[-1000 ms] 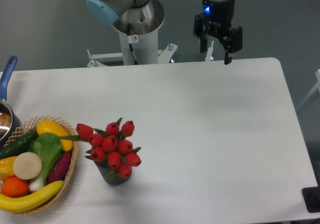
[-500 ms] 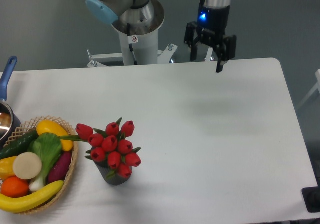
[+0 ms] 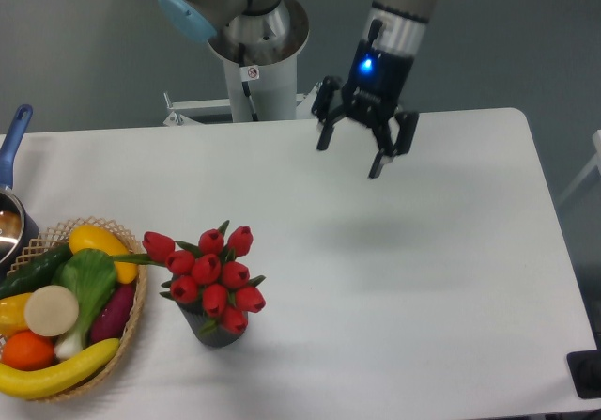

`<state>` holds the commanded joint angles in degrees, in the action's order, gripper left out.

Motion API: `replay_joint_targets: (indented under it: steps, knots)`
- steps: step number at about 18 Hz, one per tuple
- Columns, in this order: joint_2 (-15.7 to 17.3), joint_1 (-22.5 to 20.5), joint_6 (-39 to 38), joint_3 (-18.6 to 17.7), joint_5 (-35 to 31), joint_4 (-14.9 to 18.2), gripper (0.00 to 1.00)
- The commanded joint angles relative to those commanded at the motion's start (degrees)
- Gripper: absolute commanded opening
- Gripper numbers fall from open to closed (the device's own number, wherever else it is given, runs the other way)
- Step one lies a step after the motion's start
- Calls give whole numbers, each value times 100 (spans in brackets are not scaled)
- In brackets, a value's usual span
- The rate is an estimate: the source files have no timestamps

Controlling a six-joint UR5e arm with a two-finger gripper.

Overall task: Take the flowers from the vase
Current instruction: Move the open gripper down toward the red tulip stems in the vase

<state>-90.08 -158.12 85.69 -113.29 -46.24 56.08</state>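
Observation:
The flowers, a bunch of red tulip buds with green leaves, stand in the vase, a small dark grey ribbed pot at the front left of the white table. My gripper hangs in the air over the far middle of the table, well to the right of and beyond the flowers. Its fingers are spread apart and hold nothing. A blue light glows on its wrist.
A wicker basket of colourful fruit and vegetables sits just left of the vase. A metal saucepan with a blue handle is at the left edge. The arm's base stands behind the table's far edge.
The gripper has moved left and down from the far right edge towards the table's middle, tilting as it came. The flowers and vase have not moved.

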Motion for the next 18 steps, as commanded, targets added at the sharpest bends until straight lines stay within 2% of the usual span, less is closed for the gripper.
replay_joint_targets:
  steps: [4, 10, 14, 18]
  knots:
    - [-387, 97, -79, 0, 1035, -62, 100]
    - [-791, 229, -281, 0, 2012, -62, 100]
    - [-1187, 448, -290, 149, 2242, -140, 100]
    - [-1345, 633, -316, 246, 2268, -290, 100]
